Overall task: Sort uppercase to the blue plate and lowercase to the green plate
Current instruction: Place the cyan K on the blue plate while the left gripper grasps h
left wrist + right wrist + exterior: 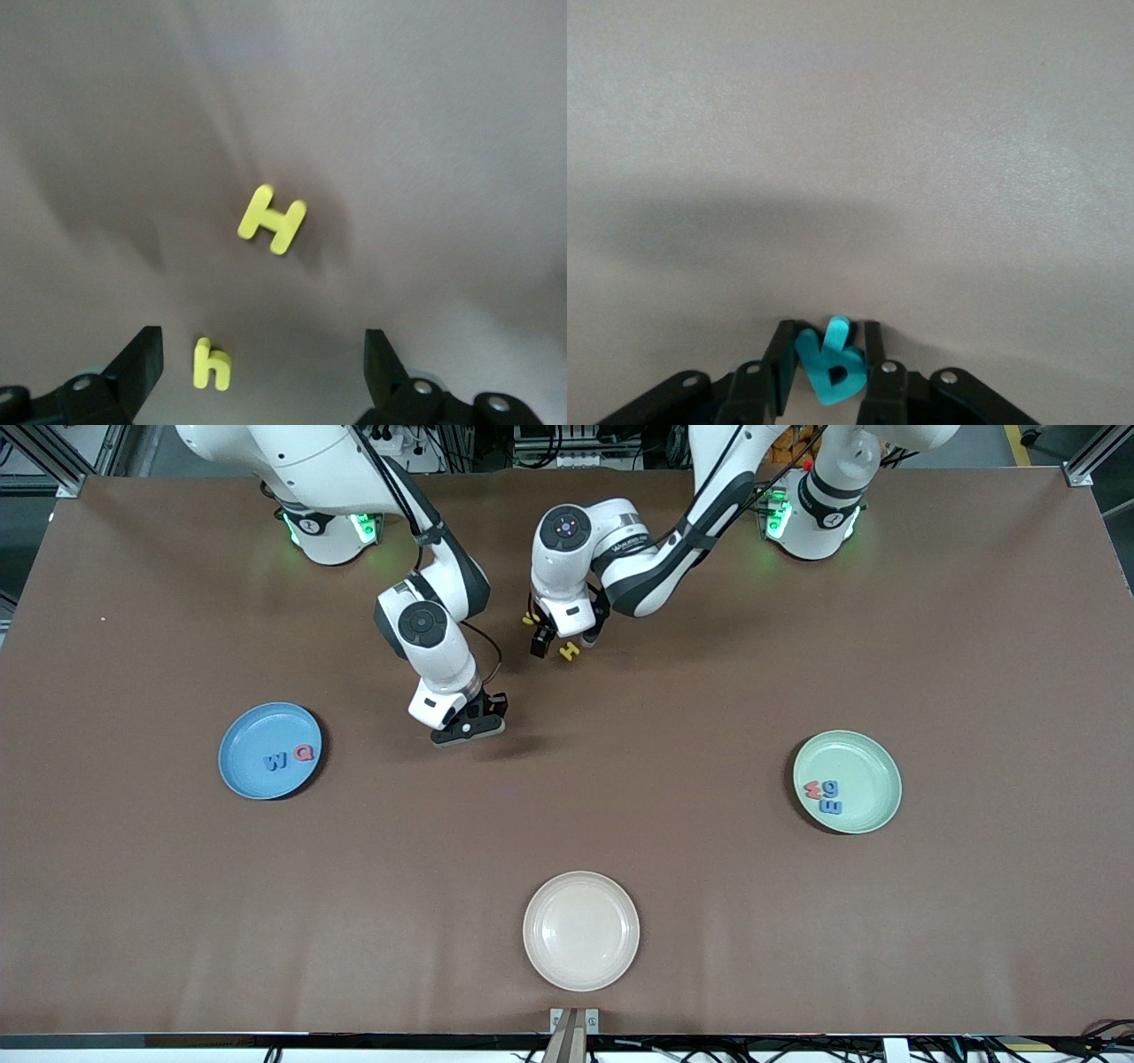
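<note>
My right gripper (469,731) (828,329) is low over the middle of the table, shut on a teal-green uppercase R (833,367). My left gripper (564,643) (260,345) hangs open over two yellow letters. The lowercase h-like letter (213,365) lies between its fingers, close to one of them. The uppercase H (570,652) (272,219) lies on the mat just ahead of them. The blue plate (241,735), toward the right arm's end, holds a blue W (275,762) and a red Q (304,753). The green plate (864,766), toward the left arm's end, holds a red w (812,788), a blue g (830,787) and a blue m (831,807).
A cream plate (580,930) with nothing in it sits nearest the front camera, in the middle of the brown mat (709,868). The two arms stand close together over the mat's middle.
</note>
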Controlling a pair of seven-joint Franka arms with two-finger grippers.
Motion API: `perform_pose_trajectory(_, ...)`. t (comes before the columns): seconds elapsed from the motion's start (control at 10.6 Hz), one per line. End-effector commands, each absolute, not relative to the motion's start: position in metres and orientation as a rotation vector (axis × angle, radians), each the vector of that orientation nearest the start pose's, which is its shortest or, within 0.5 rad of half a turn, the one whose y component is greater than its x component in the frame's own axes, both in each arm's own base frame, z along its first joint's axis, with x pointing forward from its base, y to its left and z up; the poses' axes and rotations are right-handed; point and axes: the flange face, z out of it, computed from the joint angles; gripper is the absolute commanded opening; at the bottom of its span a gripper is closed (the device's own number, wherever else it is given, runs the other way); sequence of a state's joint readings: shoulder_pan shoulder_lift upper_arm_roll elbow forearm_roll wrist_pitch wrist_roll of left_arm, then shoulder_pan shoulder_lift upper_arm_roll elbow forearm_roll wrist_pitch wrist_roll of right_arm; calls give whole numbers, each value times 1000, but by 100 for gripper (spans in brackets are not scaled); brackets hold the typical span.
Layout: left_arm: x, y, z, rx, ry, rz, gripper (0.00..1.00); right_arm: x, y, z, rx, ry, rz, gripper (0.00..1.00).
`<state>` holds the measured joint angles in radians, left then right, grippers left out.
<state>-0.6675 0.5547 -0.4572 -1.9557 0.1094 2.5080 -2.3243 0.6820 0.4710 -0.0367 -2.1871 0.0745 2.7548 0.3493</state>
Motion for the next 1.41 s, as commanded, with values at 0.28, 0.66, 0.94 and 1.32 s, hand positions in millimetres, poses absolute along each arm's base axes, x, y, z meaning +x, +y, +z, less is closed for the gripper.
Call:
perform_pose_trajectory(0.28, 259, -583, 202, -2651, -1789, 273, 100, 457, 338, 171, -3074, -383, -126, 24)
perform_pose_trajectory(0.66, 251, -592, 191, -2660, -1798, 239, 100, 465, 338, 177, -3079, -380, -116, 23)
perform_pose_trajectory(0.94, 243, -596, 188, -2667, -1779, 242, 100, 485, 331, 192, -3108, -459, -51, 23)
perform_pose_trajectory(1.32, 223, -606, 178, -2680, -1735, 259, 100, 519, 287, 200, -3108, -742, -2, 23)
